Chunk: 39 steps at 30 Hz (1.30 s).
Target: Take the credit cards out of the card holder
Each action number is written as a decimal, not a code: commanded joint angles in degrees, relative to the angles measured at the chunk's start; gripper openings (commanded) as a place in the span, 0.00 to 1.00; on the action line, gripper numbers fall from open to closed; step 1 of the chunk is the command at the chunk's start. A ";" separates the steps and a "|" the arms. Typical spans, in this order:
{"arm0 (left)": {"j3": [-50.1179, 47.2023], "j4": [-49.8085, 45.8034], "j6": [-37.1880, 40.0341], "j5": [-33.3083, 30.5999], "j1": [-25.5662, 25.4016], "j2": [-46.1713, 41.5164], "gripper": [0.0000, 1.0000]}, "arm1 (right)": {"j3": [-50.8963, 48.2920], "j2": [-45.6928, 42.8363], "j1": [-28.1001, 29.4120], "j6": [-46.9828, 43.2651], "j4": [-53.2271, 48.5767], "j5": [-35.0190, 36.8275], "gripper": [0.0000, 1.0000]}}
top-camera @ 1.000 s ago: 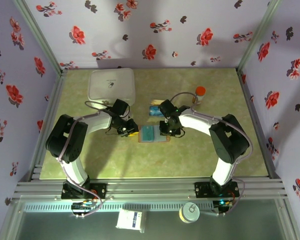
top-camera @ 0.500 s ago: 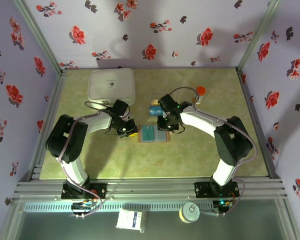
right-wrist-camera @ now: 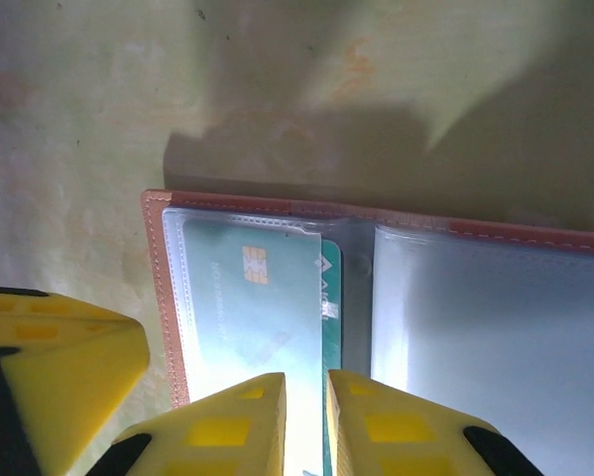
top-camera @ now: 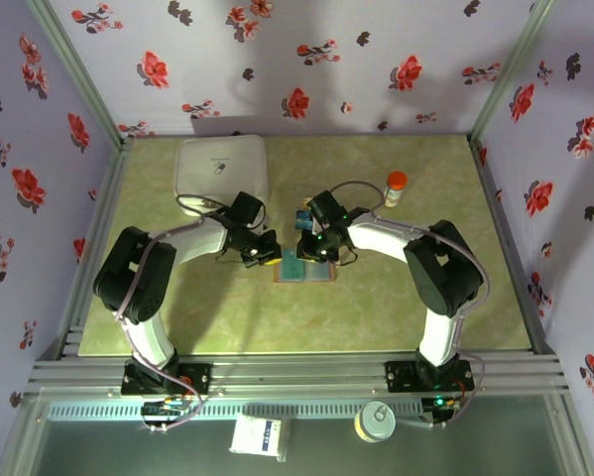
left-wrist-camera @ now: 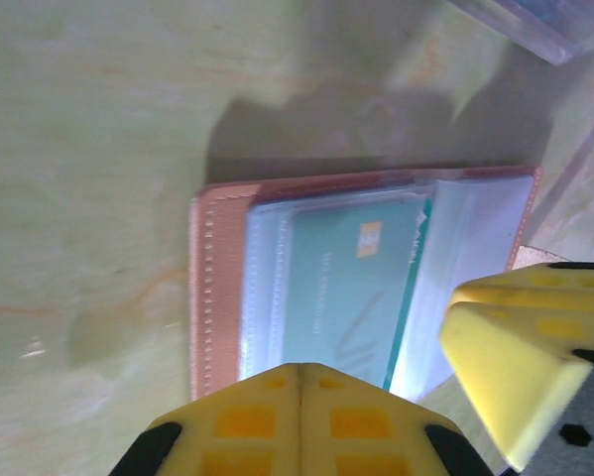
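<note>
- On the teal card (left-wrist-camera: 341, 288), tucked in the card holder (left-wrist-camera: 215, 288), we see a line of faint pale lettering beside the chip, too blurred to read.
- We cannot make out the white logo at that card's edge.
- The white box (top-camera: 221, 169) bears a small dark mark, too small for us to read.

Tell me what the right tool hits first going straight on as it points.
Most likely the teal card in the open card holder, near the card's right edge, just ahead of the right tool; whether they touch I cannot tell.
</note>
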 commanded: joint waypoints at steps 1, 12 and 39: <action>1.18 -0.13 -0.45 1.25 -0.57 2.32 0.03 | -0.80 0.77 0.23 1.34 1.90 -1.61 0.20; -0.02 -1.07 0.59 -0.19 -0.44 3.64 0.01 | -1.07 2.12 0.23 1.45 3.11 -3.02 0.23; -1.19 -0.80 0.89 -0.24 0.45 3.17 0.00 | -0.49 2.42 0.41 -0.85 -2.54 2.13 0.21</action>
